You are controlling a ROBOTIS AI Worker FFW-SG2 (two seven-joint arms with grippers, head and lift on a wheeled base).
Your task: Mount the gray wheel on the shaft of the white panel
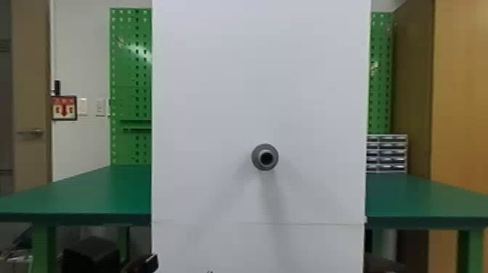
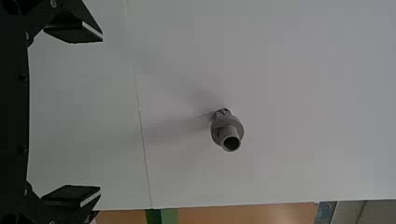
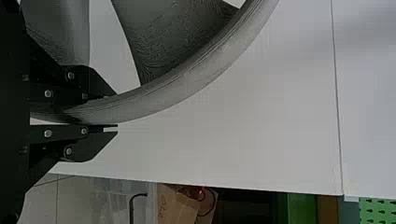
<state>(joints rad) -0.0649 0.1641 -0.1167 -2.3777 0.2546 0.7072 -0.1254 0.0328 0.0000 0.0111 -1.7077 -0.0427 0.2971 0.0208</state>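
Observation:
The white panel point(image 1: 203, 90) stands upright in the head view, its gray shaft point(image 1: 265, 157) pointing out toward me. At that view's bottom edge, a black part of my left gripper point(image 1: 147, 264) shows left of the shaft. In the left wrist view my left gripper point(image 2: 100, 115) is open and holds nothing, with the shaft point(image 2: 227, 130) beyond its fingers, apart from them. In the right wrist view my right gripper point(image 3: 116, 111) is shut on the rim of the gray wheel point(image 3: 187, 79). The white panel point(image 3: 261, 140) lies behind the wheel; much of the wheel is outside that view.
A green table point(image 1: 90, 192) extends behind the panel on both sides. Green pegboard point(image 1: 130, 80) and a small drawer cabinet point(image 1: 386, 153) stand farther back. In the right wrist view a cardboard box point(image 3: 175, 205) is beyond the panel's edge.

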